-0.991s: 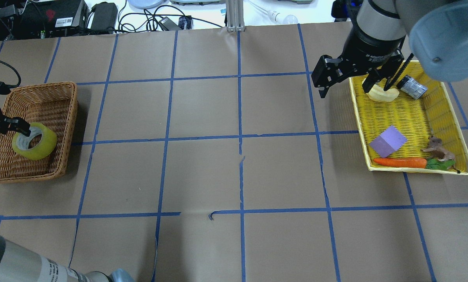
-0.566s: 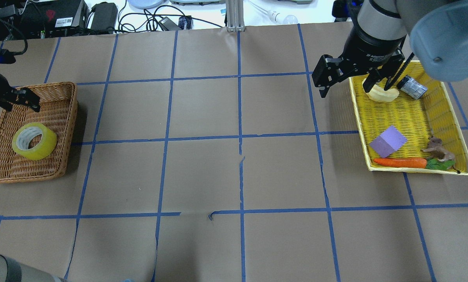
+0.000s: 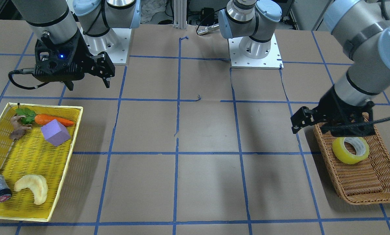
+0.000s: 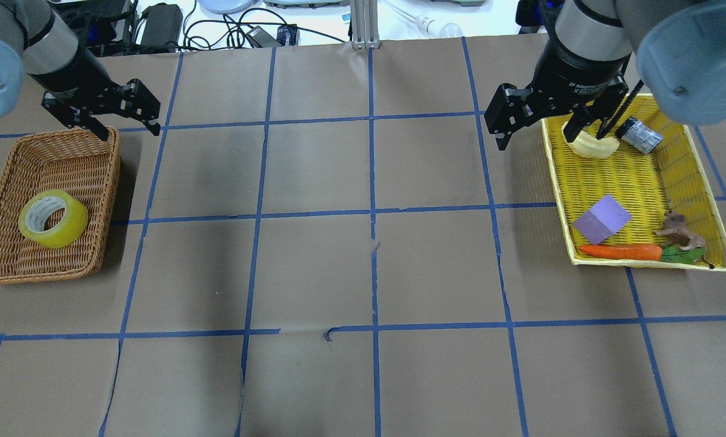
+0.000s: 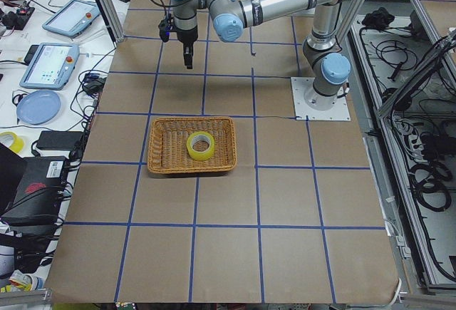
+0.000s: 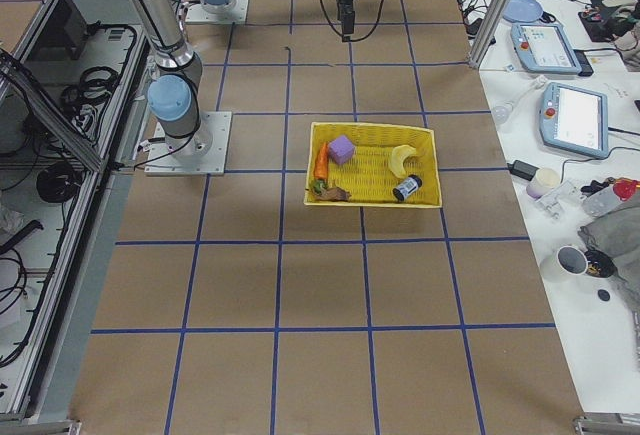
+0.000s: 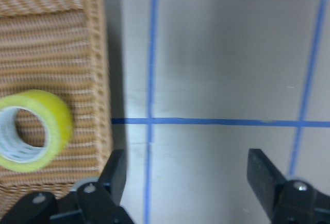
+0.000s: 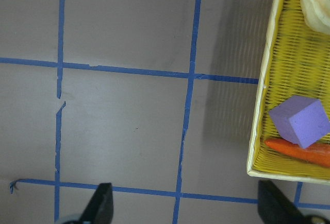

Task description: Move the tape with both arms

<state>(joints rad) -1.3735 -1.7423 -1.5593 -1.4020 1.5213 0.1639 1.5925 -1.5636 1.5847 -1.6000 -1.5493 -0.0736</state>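
The yellow-green tape roll (image 4: pixel 53 218) lies on its side in the brown wicker basket (image 4: pixel 111 182) at the table's left; it also shows in the front view (image 3: pixel 350 150) and the left wrist view (image 7: pixel 31 131). My left gripper (image 4: pixel 127 128) is open and empty. It hovers above the basket's far right corner, apart from the tape. My right gripper (image 4: pixel 536 138) is open and empty, high over the left rim of the yellow tray (image 4: pixel 636 176). The right wrist view shows its fingers (image 8: pixel 103 201) spread over bare table.
The yellow tray holds a purple cube (image 4: pixel 602 218), a carrot (image 4: pixel 621 251), a pale banana-shaped piece (image 4: pixel 593 147), a small grey cylinder (image 4: pixel 639 135) and a brown toy animal (image 4: pixel 678 232). Brown paper with blue tape lines covers the table. Cables and devices lie past the far edge.
My left gripper has come off the tape, which stays in the basket. It has risen and moved toward the far side and to the right. The right arm has hardly moved.
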